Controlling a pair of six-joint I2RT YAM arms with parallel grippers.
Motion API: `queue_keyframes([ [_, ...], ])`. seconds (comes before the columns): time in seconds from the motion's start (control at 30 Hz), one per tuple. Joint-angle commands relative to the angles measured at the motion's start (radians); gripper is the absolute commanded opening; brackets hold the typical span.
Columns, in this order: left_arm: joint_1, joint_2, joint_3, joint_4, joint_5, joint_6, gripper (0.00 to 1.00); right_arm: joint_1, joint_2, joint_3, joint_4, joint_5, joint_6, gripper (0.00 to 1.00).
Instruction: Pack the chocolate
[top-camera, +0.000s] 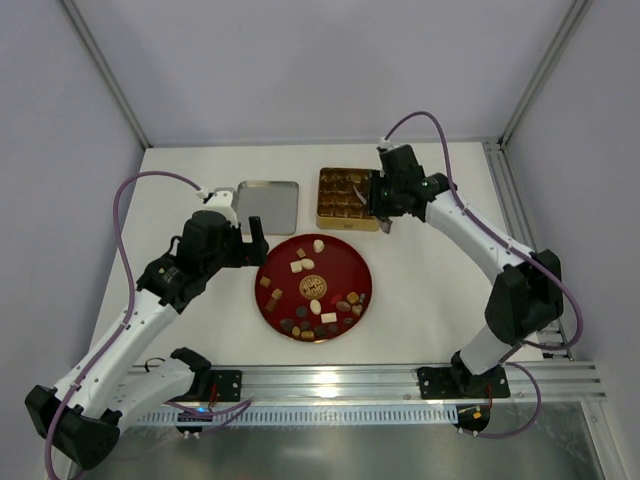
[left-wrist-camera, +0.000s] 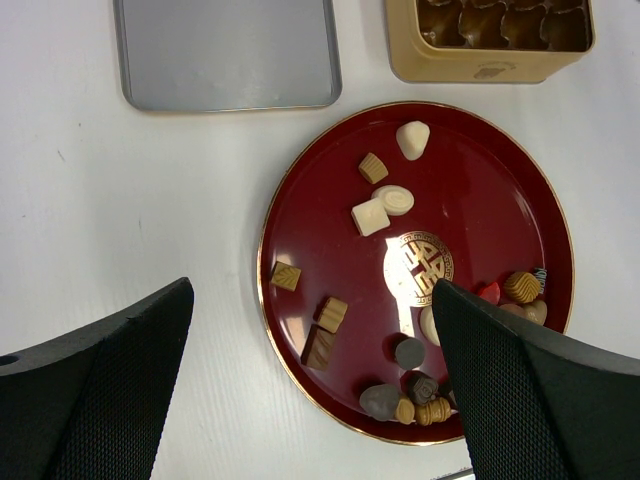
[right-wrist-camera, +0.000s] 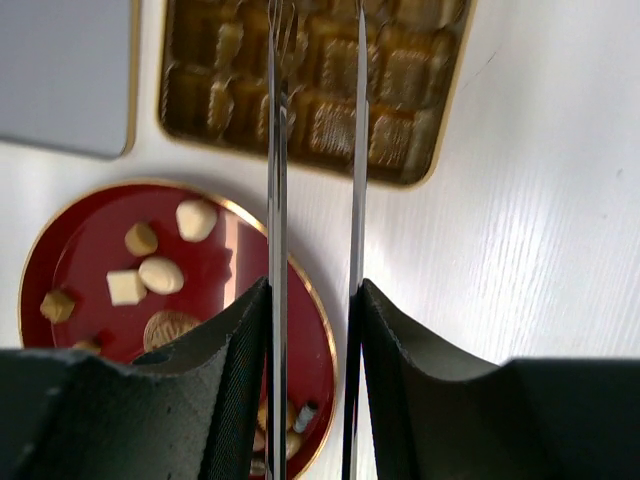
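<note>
Several chocolates (top-camera: 315, 300), dark brown, light brown and cream-white, lie loose on the round red plate (top-camera: 335, 262). They also show in the left wrist view (left-wrist-camera: 372, 216) and the right wrist view (right-wrist-camera: 160, 275). The gold gridded tin (top-camera: 348, 197) holds empty brown compartments (right-wrist-camera: 330, 125). My left gripper (left-wrist-camera: 312, 290) is open and empty above the plate's left edge (top-camera: 256, 245). My right gripper (right-wrist-camera: 312, 290) holds metal tongs (right-wrist-camera: 277, 150), whose blades reach out over the tin. I see nothing between the blades.
A grey tin lid (top-camera: 268, 206) lies flat left of the gold tin and behind the plate; it also shows in the left wrist view (left-wrist-camera: 225, 50). White walls enclose the table. A metal rail runs along the near edge.
</note>
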Motion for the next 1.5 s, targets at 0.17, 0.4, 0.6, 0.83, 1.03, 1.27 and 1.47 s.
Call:
queue_keyframes([
  [0.17,-0.002,-0.001,0.012,0.025,0.008,0.005,1.00,0.224,-0.322,-0.263,0.056,0.043,0.082,0.41],
  [0.4,-0.001,0.002,0.010,0.027,0.008,0.004,1.00,0.390,-0.351,-0.352,0.086,0.056,0.161,0.42],
  [0.6,-0.002,0.002,0.009,0.025,0.000,0.004,1.00,0.474,-0.304,-0.349,0.106,0.066,0.201,0.41],
  [0.83,-0.002,0.002,0.009,0.028,0.005,0.004,1.00,0.483,-0.273,-0.358,0.114,0.087,0.208,0.41],
  [1.03,-0.002,0.005,0.009,0.027,0.005,0.004,1.00,0.485,-0.244,-0.343,0.122,0.079,0.196,0.41],
  [1.27,-0.001,0.006,0.009,0.025,0.006,0.004,1.00,0.485,-0.201,-0.314,0.126,0.076,0.181,0.41],
  [1.47,-0.002,0.005,0.009,0.027,0.003,0.004,1.00,0.485,-0.176,-0.289,0.123,0.079,0.172,0.41],
])
